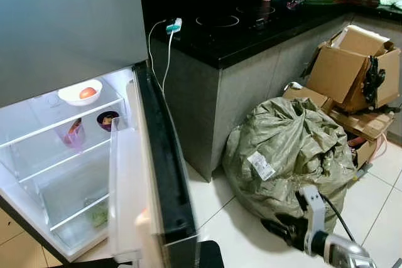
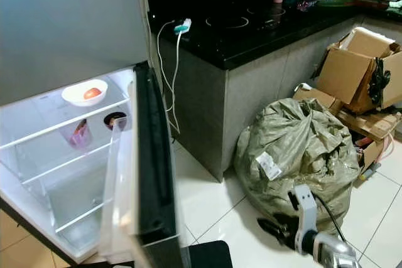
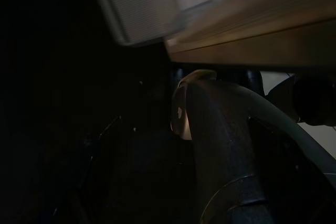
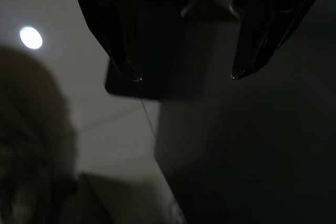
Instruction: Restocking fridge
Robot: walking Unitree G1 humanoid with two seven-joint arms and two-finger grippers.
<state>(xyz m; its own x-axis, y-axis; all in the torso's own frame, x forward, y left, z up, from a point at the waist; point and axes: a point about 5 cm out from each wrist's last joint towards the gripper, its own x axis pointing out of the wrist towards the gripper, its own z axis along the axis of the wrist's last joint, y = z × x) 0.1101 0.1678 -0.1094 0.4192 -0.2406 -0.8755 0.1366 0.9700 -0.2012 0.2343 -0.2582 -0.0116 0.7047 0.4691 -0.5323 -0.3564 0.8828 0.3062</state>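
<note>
The fridge (image 1: pixel 38 155) stands open at the left, its door (image 1: pixel 160 174) swung out toward me. On the top glass shelf sits a white bowl (image 1: pixel 80 92) holding a red-orange fruit (image 1: pixel 88 92). One shelf down are a dark bowl (image 1: pixel 107 119) and a pink cup (image 1: pixel 74 134). Something green (image 1: pixel 97 213) lies low in the fridge. My right gripper (image 1: pixel 276 227) hangs low at the right, in front of a grey-green sack (image 1: pixel 289 149); in the right wrist view its fingers (image 4: pixel 126 51) stand apart over floor tiles with nothing between them. The left wrist view is dark.
A black counter (image 1: pixel 251 26) with a hob stands behind the door, and a white charger cable (image 1: pixel 164 48) hangs off its edge. Cardboard boxes (image 1: pixel 355 67) are stacked at the right. White tiled floor (image 1: pixel 213 199) lies between the fridge door and the sack.
</note>
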